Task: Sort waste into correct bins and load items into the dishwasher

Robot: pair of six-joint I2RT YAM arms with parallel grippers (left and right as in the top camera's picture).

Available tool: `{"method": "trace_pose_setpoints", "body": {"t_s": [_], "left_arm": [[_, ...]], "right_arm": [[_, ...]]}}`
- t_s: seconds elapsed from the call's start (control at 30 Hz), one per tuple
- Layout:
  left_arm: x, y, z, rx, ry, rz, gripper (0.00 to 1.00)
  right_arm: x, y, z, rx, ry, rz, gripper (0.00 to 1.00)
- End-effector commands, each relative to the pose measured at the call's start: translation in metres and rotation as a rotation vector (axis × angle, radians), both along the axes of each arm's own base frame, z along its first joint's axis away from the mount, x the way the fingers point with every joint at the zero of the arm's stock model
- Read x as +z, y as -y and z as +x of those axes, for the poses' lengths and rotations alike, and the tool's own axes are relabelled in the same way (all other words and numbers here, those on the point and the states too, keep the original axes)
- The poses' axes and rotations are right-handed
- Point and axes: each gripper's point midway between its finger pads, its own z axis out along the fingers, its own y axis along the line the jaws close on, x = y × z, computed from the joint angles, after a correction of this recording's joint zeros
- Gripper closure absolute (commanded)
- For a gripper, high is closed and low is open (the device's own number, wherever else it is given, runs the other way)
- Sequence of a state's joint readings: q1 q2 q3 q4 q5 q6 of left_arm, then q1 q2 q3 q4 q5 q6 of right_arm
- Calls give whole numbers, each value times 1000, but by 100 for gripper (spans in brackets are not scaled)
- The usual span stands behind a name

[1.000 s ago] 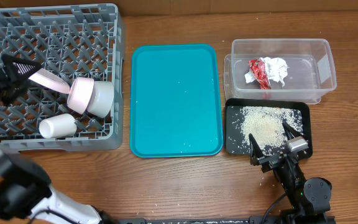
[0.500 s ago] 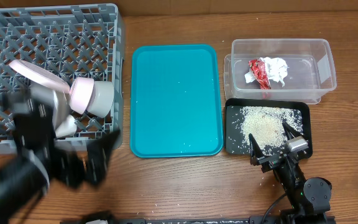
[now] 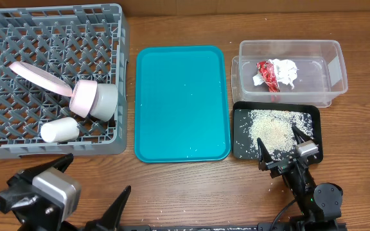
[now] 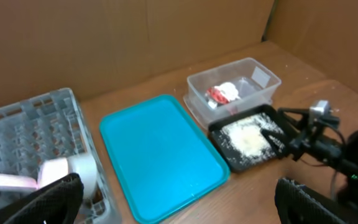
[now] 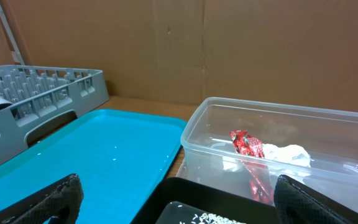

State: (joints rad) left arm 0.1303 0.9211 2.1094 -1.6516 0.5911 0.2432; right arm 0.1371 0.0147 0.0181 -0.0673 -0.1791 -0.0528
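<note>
The grey dishwasher rack at the left holds the leaning plate with its pink underside, two bowls on their sides and the white cup. A red wrapper with white tissue lies in the clear tub. Rice grains are heaped in the black tray. My left gripper hovers open and empty over the table's front-left edge, in front of the rack. My right gripper stands open and empty over the black tray's near edge, facing the tub and wrapper.
A bare teal tray lies between the rack and the two bins. A few stray grains dot the wood near the front edge. Cardboard walls close off the back of the table.
My left arm has pulled back from over the rack's left side to the table's front-left edge. The right arm and all objects have stayed put.
</note>
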Motion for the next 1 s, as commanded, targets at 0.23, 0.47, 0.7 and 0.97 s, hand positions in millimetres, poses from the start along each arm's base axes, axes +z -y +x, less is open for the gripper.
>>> {"method": "trace_pose_setpoints", "body": {"t_s": [0.23,0.47,0.7,0.97], "left_arm": [[-23,42,45,-419,415,107,0],[-115,53,52,-500,542,119,0],[-204,54,66,-464,630,148,0],[-257,40,89,-312,653,173,0]], "right_arm": [[-1,1,0,-4,7,1,0],[-1,1,0,-4,7,1,0],[-1,1,0,-4,7,1,0],[-1,1,0,-4,7,1,0]]}}
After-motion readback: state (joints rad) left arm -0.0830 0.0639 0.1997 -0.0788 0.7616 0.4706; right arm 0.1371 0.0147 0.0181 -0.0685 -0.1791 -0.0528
